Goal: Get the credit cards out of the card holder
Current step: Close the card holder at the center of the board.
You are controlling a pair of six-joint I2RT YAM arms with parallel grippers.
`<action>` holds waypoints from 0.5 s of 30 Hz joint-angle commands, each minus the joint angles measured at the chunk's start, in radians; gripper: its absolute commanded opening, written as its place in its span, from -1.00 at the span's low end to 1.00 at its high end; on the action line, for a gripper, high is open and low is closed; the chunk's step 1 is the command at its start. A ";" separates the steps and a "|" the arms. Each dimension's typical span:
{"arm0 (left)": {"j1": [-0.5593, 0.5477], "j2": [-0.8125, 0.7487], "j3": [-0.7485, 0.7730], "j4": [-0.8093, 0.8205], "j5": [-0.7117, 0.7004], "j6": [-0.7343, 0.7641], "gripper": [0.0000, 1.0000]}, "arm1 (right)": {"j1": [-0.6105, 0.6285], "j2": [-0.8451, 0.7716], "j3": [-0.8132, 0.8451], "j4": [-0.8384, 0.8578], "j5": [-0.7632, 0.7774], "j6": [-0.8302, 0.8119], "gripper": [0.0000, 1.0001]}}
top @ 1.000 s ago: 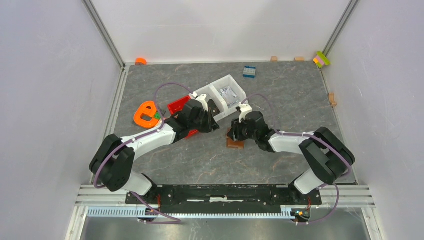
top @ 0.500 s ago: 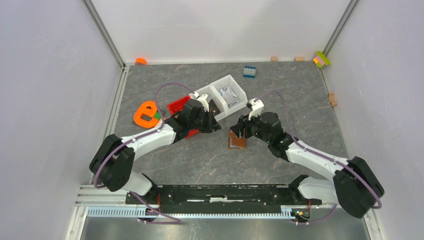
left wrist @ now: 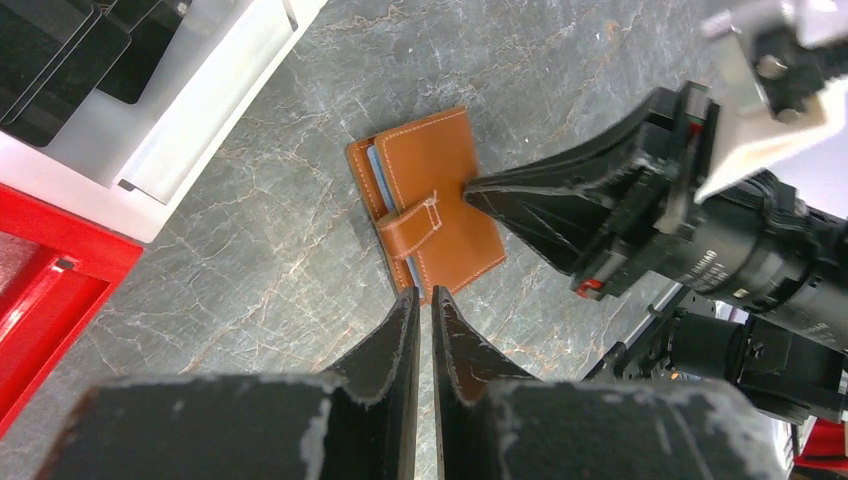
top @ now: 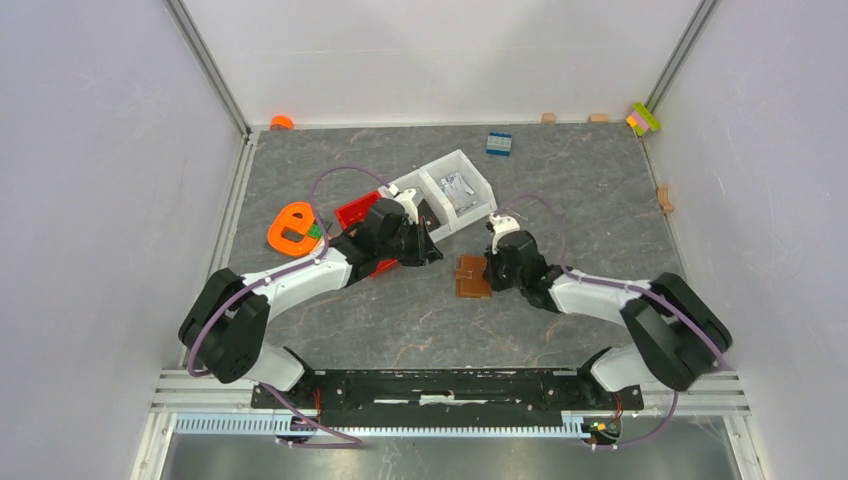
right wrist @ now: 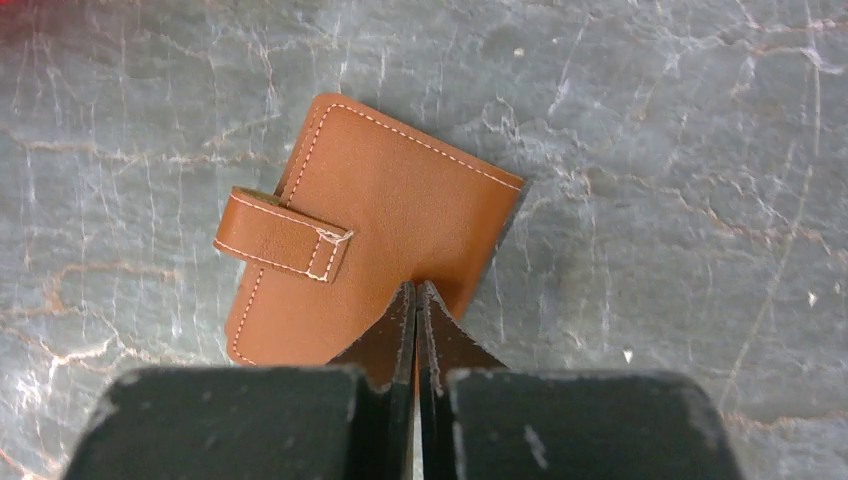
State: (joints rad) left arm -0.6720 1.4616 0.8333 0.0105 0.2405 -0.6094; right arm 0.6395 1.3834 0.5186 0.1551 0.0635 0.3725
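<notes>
The left pincer [left wrist: 421, 292] hovered with its fingers pressed almost together on nothing, just short of one end of the small flat brown leather card holder [left wrist: 430, 190]. Left of it stood a red plastic bin [left wrist: 40, 300] and a white plastic tray [left wrist: 200, 100]. The holder lay flat on the grey marbled table [left wrist: 250, 260], its strap tab across its front, with the edge of a pale blue credit card [left wrist: 374, 168] showing along one side. The right pincer [right wrist: 415, 288], fingers pressed together and empty, touched the holder's top face.

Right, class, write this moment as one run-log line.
card holder: flat, strap closed | cards: inside, blue edge showing | right gripper: shut, touching holder's edge | left gripper: shut, empty, beside holder
</notes>
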 commanded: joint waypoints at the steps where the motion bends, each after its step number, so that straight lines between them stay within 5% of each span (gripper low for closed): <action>1: -0.005 -0.008 0.028 0.040 0.021 0.040 -0.73 | 0.002 0.129 0.093 -0.065 0.018 0.024 -1.00; 15: -0.006 -0.015 0.023 0.041 0.006 0.043 -0.72 | 0.002 -0.164 -0.073 0.068 -0.094 -0.034 -0.96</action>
State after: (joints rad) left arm -0.6720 1.4616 0.8333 0.0116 0.2417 -0.6094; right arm 0.6395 1.2434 0.4839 0.1585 0.0425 0.3679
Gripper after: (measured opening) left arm 0.140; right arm 0.011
